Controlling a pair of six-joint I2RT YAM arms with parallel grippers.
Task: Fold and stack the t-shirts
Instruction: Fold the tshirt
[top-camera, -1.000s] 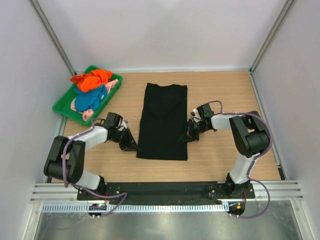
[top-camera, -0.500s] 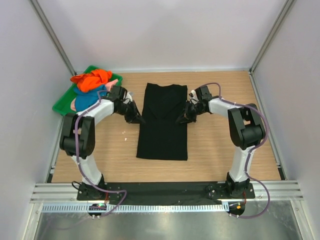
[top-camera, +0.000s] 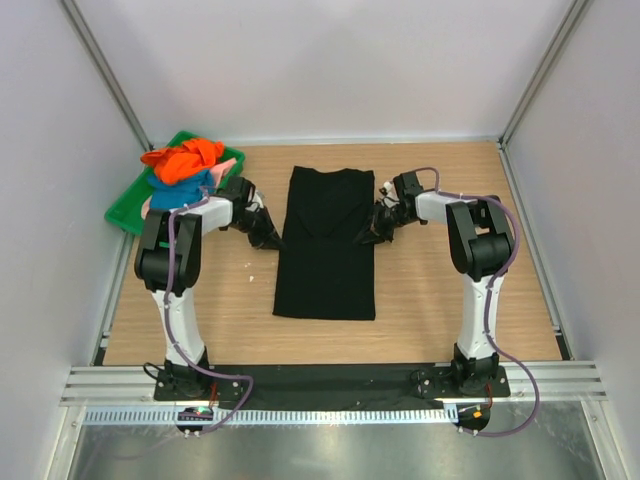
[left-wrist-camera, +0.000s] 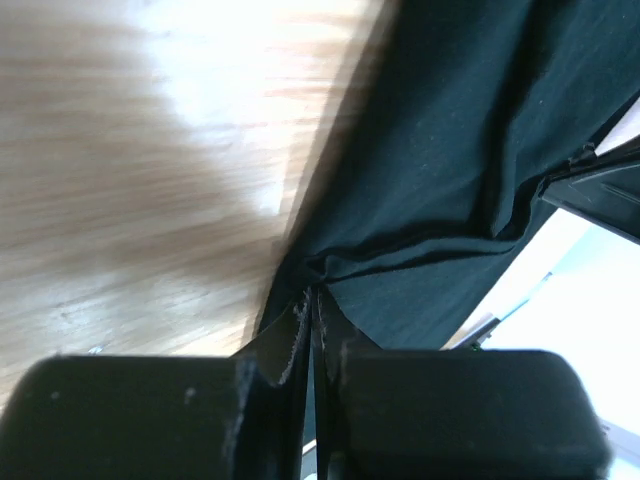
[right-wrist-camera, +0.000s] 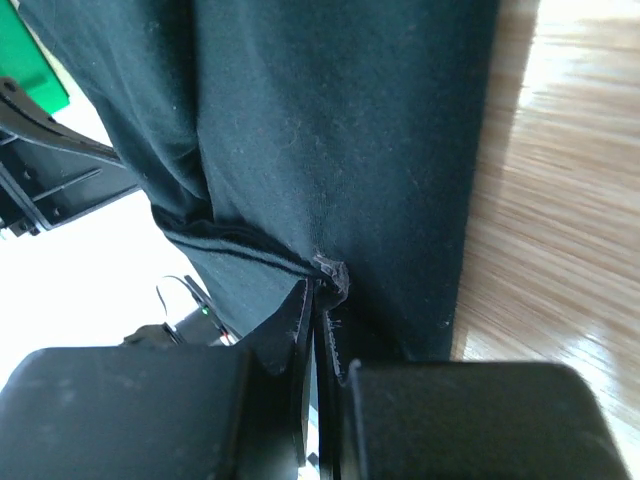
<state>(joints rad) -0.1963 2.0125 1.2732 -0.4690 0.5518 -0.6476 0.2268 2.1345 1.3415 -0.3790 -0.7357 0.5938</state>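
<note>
Black t-shirt (top-camera: 325, 245): long flat strip, dead centre.
Left gripper (top-camera: 270, 238): clamped on its 9 o'clock edge.
Right gripper (top-camera: 366, 237): clamped on 3 o'clock edge.
Change: both up from hem to mid-length; probably crosswise fold next.

The big t-shirt (top-camera: 328, 240) in the middle is plain black. At ten o'clock from it, the tray (top-camera: 120, 213) is green. In it are an orange t-shirt (top-camera: 183, 160), a blue t-shirt (top-camera: 166, 197) and a pink t-shirt (top-camera: 228, 166). The table (top-camera: 440, 290) is light brown with wood lines. The left arm (top-camera: 178, 325) and right arm (top-camera: 478, 320) are white and black.
</note>
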